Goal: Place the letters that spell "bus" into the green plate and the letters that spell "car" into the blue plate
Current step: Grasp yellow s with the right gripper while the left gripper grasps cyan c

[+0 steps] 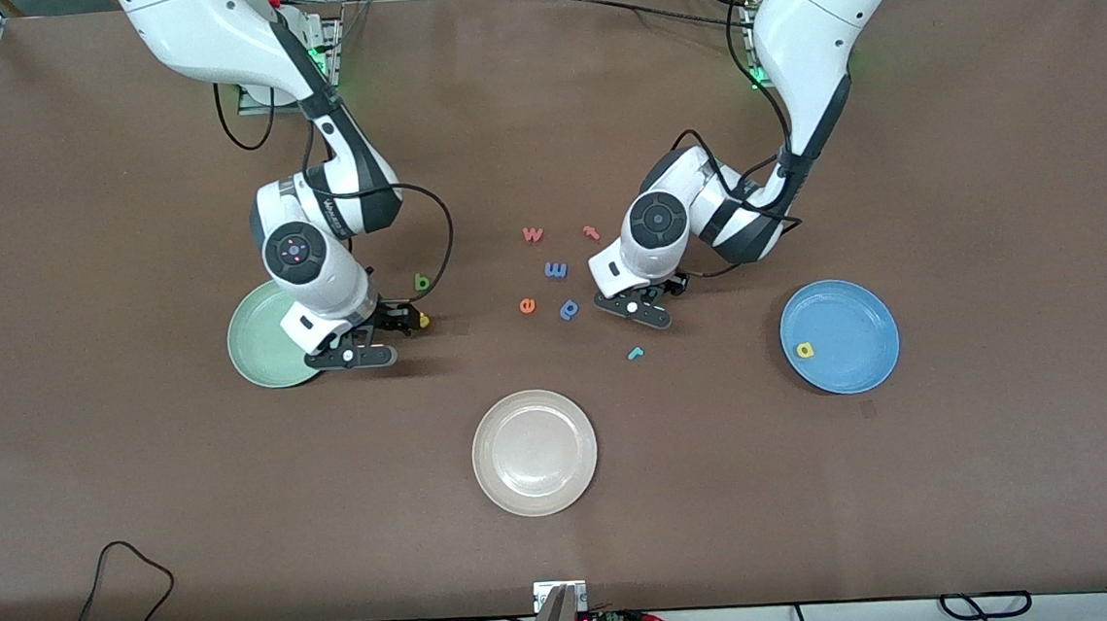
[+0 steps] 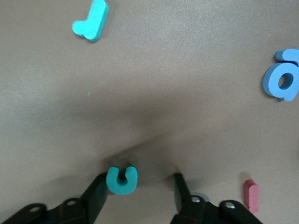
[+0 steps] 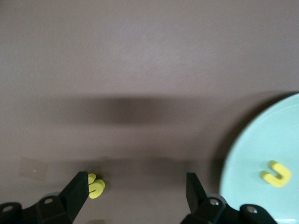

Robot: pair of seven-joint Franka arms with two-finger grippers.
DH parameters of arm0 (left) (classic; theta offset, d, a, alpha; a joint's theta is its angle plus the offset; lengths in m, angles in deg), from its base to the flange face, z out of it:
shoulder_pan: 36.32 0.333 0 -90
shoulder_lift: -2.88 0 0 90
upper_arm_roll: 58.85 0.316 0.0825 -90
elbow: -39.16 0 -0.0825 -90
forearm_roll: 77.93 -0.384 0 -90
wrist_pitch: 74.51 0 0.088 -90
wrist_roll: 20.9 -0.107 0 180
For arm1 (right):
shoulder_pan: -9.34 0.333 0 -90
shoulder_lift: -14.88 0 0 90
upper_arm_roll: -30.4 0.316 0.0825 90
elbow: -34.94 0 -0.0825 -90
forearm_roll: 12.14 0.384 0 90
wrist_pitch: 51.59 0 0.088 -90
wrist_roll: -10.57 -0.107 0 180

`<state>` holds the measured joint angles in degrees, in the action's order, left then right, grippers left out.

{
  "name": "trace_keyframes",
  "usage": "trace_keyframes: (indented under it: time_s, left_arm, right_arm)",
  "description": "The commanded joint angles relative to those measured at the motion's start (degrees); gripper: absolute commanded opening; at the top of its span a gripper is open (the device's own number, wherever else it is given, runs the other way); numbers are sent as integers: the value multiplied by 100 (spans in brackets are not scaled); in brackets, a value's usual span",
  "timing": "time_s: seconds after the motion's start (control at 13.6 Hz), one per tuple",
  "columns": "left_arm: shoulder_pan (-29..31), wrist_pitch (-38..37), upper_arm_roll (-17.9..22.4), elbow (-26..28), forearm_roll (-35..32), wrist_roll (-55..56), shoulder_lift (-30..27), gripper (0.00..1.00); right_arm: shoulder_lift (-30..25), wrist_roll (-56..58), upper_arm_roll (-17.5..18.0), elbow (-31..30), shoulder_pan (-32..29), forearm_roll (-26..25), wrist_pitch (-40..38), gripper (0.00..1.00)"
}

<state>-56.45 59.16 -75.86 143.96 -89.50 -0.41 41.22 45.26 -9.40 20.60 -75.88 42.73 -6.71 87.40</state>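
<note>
You had plenty of bare table [image 1: 989, 124] around both arms, and every table edge lay well away from the work. The tightest spot was the loose cluster between the arms: an orange "w" [image 1: 533, 234], a red "t" [image 1: 591, 232], a blue "m" [image 1: 556, 269], an orange "e" [image 1: 527, 305] and a blue "p" [image 1: 569, 308], the last near your left gripper [image 2: 140, 186]. The white plate [image 1: 534, 453] sat alone, nearer the front camera than the cluster, with free room all round.

The blue plate [image 1: 840, 336], round and bright with a shallow rim, lay toward the left arm's end and carried the yellow "a" [image 1: 806, 350]. The teal "r" [image 1: 634, 353] lay flat on the table between the cluster and the white plate. The pale green plate [image 1: 269, 348] lay toward the right arm's end, partly under the right arm, with the yellow "u" [image 3: 275, 173] inside it. The green "b" [image 1: 423, 282] lay on the table beside that plate.

Your left gripper was down at the table with its jaws apart: the teal "c" [image 2: 122, 179] touched one finger, with a clear gap to the other. Your right gripper [image 3: 136, 186] stood low beside the green plate's rim, jaws spread wide and holding nothing; the yellow "s" [image 3: 96, 185] lay on the table below one finger.
</note>
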Motion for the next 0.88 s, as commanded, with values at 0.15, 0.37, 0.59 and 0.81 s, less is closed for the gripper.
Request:
trace_keyframes:
  time_s: [0.15, 0.37, 0.59, 0.81]
  left_arm:
    - [79, 133, 32, 252, -284, 113, -107, 16]
    - [158, 45, 49, 243, -293, 87, -273, 9]
    - [343, -620, 49, 190, -293, 42, -606, 10]
    - [684, -1640, 32, 164, -293, -167, -1098, 9]
  right_arm:
    - [275, -559, -40, 148, 290, 107, 23, 81]
    - [346, -560, -40, 183, 317, 342, 49, 75]
    - [442, -569, -40, 201, 388, 423, 49, 70]
    - [452, -577, -40, 245, 414, 432, 49, 63]
